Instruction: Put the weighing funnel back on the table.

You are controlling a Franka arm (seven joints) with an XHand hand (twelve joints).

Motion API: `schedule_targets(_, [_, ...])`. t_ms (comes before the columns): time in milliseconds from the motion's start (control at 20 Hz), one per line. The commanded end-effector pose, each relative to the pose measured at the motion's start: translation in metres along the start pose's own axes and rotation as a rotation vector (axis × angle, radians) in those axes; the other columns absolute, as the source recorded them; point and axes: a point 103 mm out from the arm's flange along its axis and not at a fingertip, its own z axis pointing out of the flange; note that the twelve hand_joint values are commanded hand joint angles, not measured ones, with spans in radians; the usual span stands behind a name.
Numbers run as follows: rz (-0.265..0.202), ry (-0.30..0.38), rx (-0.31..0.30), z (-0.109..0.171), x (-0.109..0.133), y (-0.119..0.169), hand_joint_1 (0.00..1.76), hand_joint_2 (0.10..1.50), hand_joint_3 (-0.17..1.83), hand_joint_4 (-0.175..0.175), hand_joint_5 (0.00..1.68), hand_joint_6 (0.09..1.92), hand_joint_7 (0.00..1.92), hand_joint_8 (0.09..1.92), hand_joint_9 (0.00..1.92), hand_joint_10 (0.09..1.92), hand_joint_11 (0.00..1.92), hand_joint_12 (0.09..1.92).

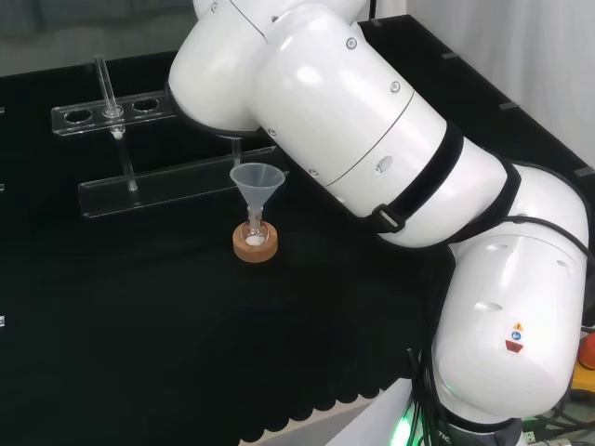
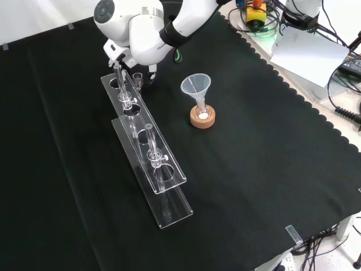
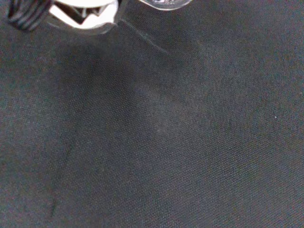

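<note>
Bright, even light; glare on arm links [image 1: 372, 139]; soft shadow on black cloth [image 3: 85, 123], wrist view.

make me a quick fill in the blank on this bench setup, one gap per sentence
1. The funnel stands with its stem in a small flask on a ____ ring.
2. The funnel's mouth faces ____.
3. The cloth on the bench is ____.
4. In the front view, the clear rack lies to the ____ of the funnel.
Missing words: cork; up; black; left.
</note>
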Motion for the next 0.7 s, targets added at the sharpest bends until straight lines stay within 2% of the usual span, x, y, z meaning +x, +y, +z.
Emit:
schedule_targets(50, [-0.002, 0.000, 0.003, 0.0001, 0.0012, 0.0008, 1.10, 0.66, 0.75, 0.175, 1.16, 0.91, 0.64, 0.63, 0.82, 0.47, 0.51, 1.23])
schedule_targets(200, [-0.004, 0.013, 0.004, 0.0026, 0.0007, 0.0015, 1.09, 0.70, 0.69, 0.175, 1.13, 0.93, 0.61, 0.64, 0.80, 0.48, 0.50, 1.23])
schedule_targets(350, [-0.004, 0.026, 0.017, 0.0040, -0.0005, 0.0017, 1.06, 0.85, 0.44, 0.175, 1.07, 0.94, 0.51, 0.68, 0.73, 0.53, 0.43, 1.27])
schedule_targets(400, [-0.010, 0.027, 0.038, 0.0037, -0.0005, 0.0022, 1.02, 0.84, 0.42, 0.122, 0.93, 0.89, 0.43, 0.68, 0.66, 0.55, 0.38, 1.29])
schedule_targets(500, [-0.015, 0.026, 0.043, 0.0028, -0.0009, 0.0014, 0.97, 0.75, 0.53, 0.026, 0.60, 0.68, 0.21, 0.64, 0.48, 0.59, 0.24, 1.33])
schedule_targets(600, [-0.018, 0.022, 0.043, 0.0019, -0.0007, 0.0005, 0.94, 0.68, 0.63, -0.019, 0.38, 0.39, 0.06, 0.58, 0.30, 0.62, 0.08, 1.35])
schedule_targets(700, [-0.020, 0.019, 0.054, 0.0018, -0.0007, -0.0004, 0.92, 0.65, 0.66, -0.032, 0.25, 0.19, 0.01, 0.41, 0.17, 0.63, 0.02, 1.29])
